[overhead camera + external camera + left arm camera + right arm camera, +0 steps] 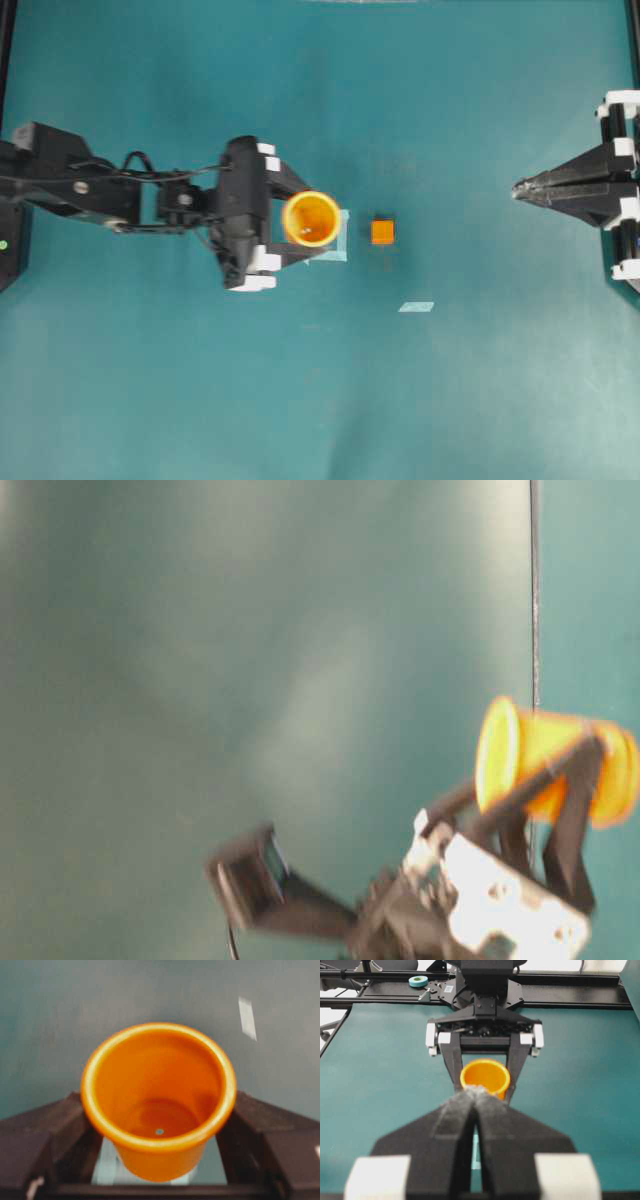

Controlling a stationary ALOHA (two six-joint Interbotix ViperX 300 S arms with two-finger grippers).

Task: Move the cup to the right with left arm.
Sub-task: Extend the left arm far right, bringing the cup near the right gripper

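Left gripper (pixel 303 222): fingers clamped on either side of the cup (pixel 312 219).
Cup: upright, over a pale tape patch (pixel 335 250) near the table's (pixel 300 400) middle.
Orange cube (pixel 382 232): just right of the cup.
Right gripper (pixel 518 188): fingers pressed together, well apart at the right edge.

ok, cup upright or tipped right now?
Upright. The cup shows its round open mouth to the overhead camera, and the left wrist view looks down into an empty inside, left gripper fingers on both sides.
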